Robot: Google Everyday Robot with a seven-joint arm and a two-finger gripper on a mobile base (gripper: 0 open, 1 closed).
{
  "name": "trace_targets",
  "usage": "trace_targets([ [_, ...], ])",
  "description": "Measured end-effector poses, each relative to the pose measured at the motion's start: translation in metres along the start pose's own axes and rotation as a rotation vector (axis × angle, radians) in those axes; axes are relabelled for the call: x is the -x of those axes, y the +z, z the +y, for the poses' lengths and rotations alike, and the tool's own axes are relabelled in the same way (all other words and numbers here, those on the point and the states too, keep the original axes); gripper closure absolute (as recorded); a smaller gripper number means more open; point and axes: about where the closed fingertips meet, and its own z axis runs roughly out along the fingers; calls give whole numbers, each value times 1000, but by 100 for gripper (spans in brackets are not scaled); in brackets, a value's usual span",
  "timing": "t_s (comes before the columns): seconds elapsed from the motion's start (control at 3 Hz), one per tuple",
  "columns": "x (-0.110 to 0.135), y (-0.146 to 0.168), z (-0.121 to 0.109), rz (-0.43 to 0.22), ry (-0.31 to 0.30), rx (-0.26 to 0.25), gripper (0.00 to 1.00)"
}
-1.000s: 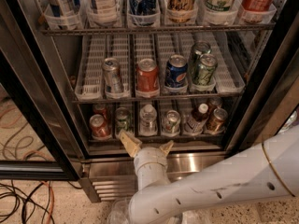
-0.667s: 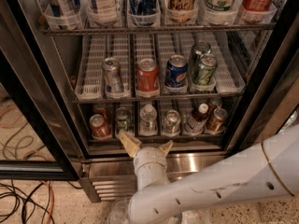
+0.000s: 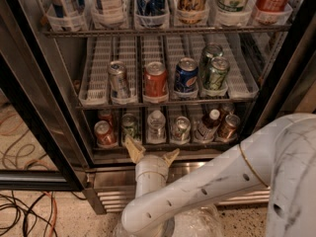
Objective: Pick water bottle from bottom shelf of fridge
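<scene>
Near the camera, the robot's white arm [image 3: 207, 186] reaches in from the lower right toward the open fridge [image 3: 106, 177]. Its end effector [image 3: 152, 154] hangs just outside the steel sill, the two tan fingers [image 3: 133, 149] spread wide and holding nothing. The water bottle [image 3: 156, 124] stands directly beyond the gap between the fingers, a little farther in, at the front of the bottom shelf [image 3: 197, 143] and apart from both fingers. It stands upright, its long axis vertical and its pale cap pointing up.

Room on either side of the bottle is tight. A green can [image 3: 130, 126] sits in the next lane to its left and a silver can [image 3: 180, 128] in the lane to its right, with a red can [image 3: 104, 132] farther left. A leaning bottle [image 3: 207, 125] with a white cap and a brown can [image 3: 228, 126] stand farther right. The front rail crosses low before the bottle.

The middle rack [image 3: 98, 83] closes in overhead, carrying five cans. The black door frame [image 3: 34, 132] bounds the opening on the left.
</scene>
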Motion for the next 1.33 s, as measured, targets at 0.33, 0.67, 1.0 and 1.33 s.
trace_targets([
  [0.33, -19, 9, -17, -44, -40, -90, 0],
  [0.67, -19, 9, -17, -44, -40, -90, 0],
  [1.0, -40, 13, -8, -3, -57, -66, 2],
  [1.33, -55, 18, -5, 7, -89, -62, 17],
])
